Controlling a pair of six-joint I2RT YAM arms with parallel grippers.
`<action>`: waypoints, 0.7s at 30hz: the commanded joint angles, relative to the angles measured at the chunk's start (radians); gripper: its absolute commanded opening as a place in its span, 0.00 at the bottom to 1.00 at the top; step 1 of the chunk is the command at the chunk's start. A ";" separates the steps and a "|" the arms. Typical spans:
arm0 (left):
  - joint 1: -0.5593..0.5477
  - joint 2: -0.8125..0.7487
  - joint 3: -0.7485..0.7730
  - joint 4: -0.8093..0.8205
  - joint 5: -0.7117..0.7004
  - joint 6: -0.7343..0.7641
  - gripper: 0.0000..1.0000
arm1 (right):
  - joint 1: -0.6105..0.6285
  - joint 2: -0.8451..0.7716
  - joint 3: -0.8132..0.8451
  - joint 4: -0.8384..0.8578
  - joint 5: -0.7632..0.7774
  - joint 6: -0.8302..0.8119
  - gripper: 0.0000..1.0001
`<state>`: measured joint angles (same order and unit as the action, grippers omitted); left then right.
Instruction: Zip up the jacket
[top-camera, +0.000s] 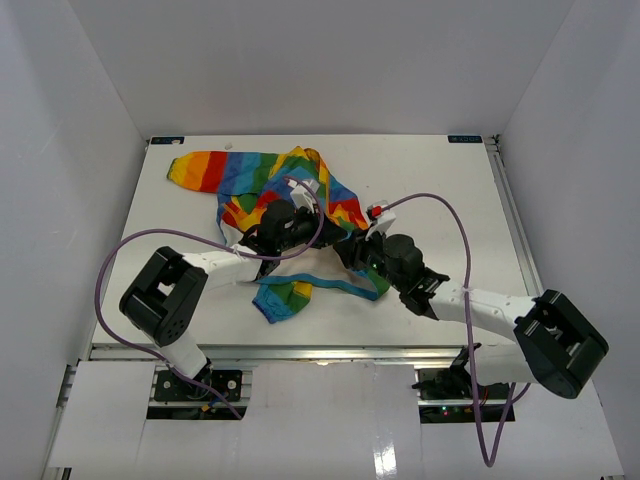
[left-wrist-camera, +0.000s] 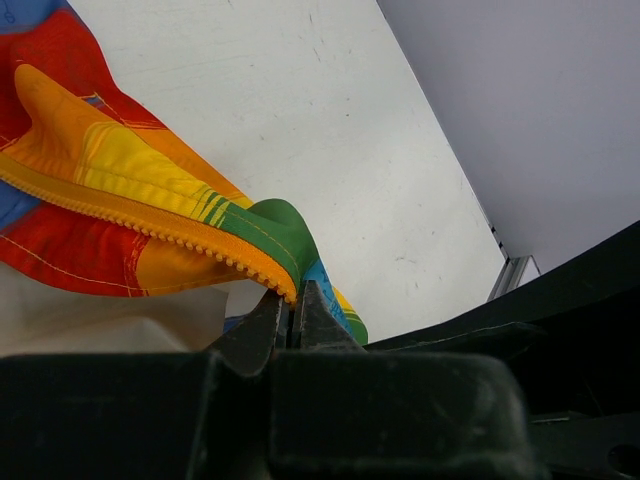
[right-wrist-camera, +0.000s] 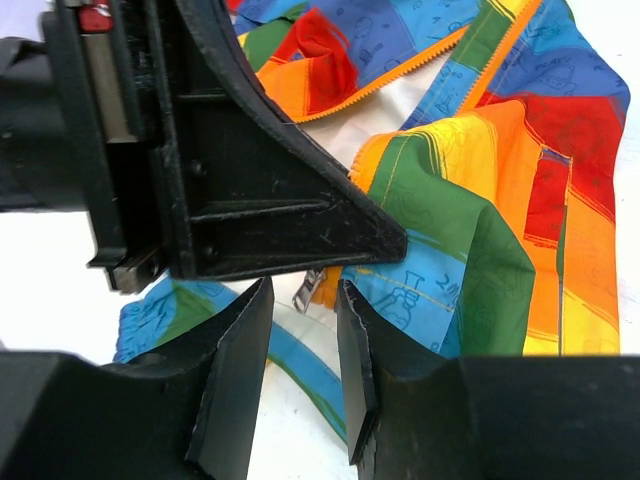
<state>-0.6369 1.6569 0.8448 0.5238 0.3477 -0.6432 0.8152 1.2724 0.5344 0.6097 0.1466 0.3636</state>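
**Operator:** Where is the jacket (top-camera: 290, 190), and in what condition?

**Technician:** It lies crumpled at the middle of the table (top-camera: 450, 200), with one sleeve toward the far left corner. It is unzipped, and the orange zipper teeth (left-wrist-camera: 150, 230) run exposed.

**Operator:** Gripper status?

**Technician:** The left gripper (left-wrist-camera: 292, 302) is clenched on the end of the zipper edge. The right gripper (right-wrist-camera: 305, 300) is parted and grasps nothing. A small metal slider (right-wrist-camera: 312, 285) shows in line with its gap; contact cannot be confirmed.

**Operator:** Step in hand?

**Technician:** Probably acquiring the slider. The next move calls for closing squarely on it while the left gripper holds the edge taut.
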 joint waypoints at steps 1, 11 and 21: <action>0.003 -0.056 0.020 0.019 -0.002 -0.013 0.00 | 0.020 0.043 0.070 0.008 0.085 0.019 0.38; 0.002 -0.063 0.007 0.038 -0.010 -0.024 0.00 | 0.047 0.113 0.108 -0.010 0.151 0.062 0.34; 0.002 -0.078 -0.006 0.054 -0.054 -0.035 0.00 | 0.082 0.124 0.110 -0.043 0.225 0.093 0.08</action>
<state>-0.6323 1.6556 0.8444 0.5278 0.3202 -0.6599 0.8790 1.3924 0.6114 0.5703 0.3202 0.4344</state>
